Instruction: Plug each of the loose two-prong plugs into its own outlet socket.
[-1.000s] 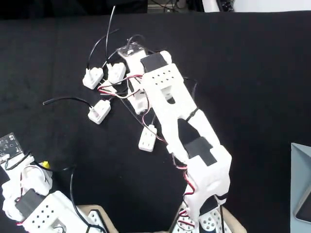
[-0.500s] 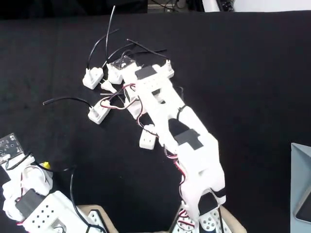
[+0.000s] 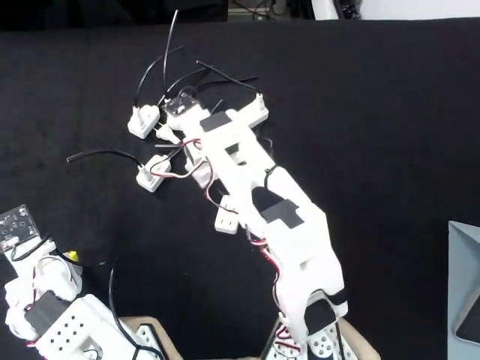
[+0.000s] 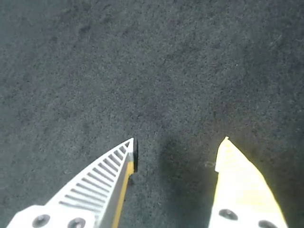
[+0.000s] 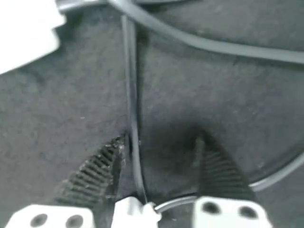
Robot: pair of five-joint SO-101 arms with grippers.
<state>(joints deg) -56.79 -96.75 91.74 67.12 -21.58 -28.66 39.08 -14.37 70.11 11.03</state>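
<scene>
1. At the near left edge of the high view, the left arm (image 3: 52,315) sits folded low. The left pincer (image 4: 178,140) is released, its fingers spread wide just above the bare black tabletop (image 3: 390,112) with nothing between them.
2. Further right, on the far side, a white first plug (image 3: 143,120) sits in a socket with its dark lead curling away. A second plug (image 3: 153,173) lies nearer, and its lead trails off to the left.
3. The right arm (image 3: 277,217) stretches from the near centre edge diagonally toward the far left. Its wrist end is over the tangle of leads, just beside the first plug.
4. The right pincer (image 5: 159,140) is closing and low over the cloth. A black cable (image 5: 132,95) runs lengthwise between its parted fingers without being pinched. A blurred white body (image 5: 26,28) lies beyond one finger; I cannot tell whether it is a plug or a socket.
5. A white block (image 3: 226,219) lies on the cloth, partly tucked under the right arm.
6. Rightmost, a white socket piece (image 3: 256,112) lies beside the wrist, and a dark lead reaches it.
</scene>
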